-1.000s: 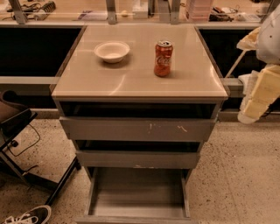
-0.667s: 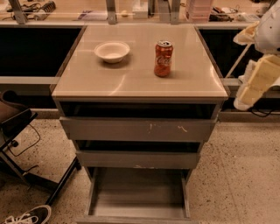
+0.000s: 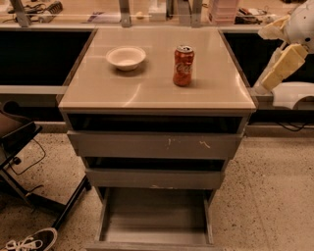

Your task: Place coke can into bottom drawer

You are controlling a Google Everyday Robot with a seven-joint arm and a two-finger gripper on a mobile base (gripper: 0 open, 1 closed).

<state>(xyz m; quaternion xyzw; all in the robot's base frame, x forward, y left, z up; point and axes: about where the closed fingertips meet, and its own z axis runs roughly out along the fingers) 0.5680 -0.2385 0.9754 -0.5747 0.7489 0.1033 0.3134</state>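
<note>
The coke can (image 3: 183, 65), red with white script and a silver top, stands upright on the beige cabinet top (image 3: 147, 93), right of centre. The bottom drawer (image 3: 156, 215) is pulled out at the foot of the cabinet, and its grey floor shows nothing in it. My gripper (image 3: 280, 55), cream and white, hangs in the air past the cabinet's right edge, about level with the can and well to its right. It holds nothing that I can see.
A white bowl (image 3: 126, 57) sits left of the can. The top drawer front (image 3: 157, 145) with white scratches and the middle drawer front (image 3: 156, 177) stick out slightly. A black chair (image 3: 19, 139) and a shoe (image 3: 29, 240) are on the floor at left. A cluttered counter (image 3: 147, 12) runs behind.
My gripper has moved farther back and shifted slightly left beside the cabinet's right edge. The can, bowl and drawers have not moved.
</note>
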